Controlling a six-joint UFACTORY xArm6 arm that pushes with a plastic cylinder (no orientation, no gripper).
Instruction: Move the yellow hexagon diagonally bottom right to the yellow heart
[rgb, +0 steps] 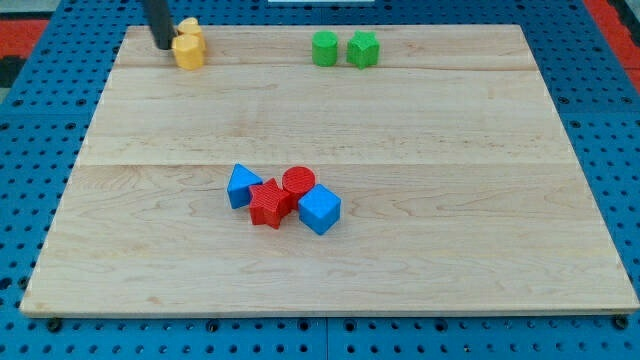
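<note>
Two yellow blocks touch each other at the view's top left. The one nearer the bottom (187, 52) looks like the yellow hexagon. The one just above and to its right (191, 30) looks like the yellow heart; their shapes are hard to make out. My tip (164, 45) rests on the board just left of the lower yellow block, touching or almost touching its left side.
A green round block (324, 48) and a green angular block (363, 49) stand side by side at the top middle. A cluster sits below the board's middle: blue triangle (241, 185), red star (268, 204), red cylinder (298, 181), blue cube (319, 210). The wooden board (450, 150) lies on a blue pegboard.
</note>
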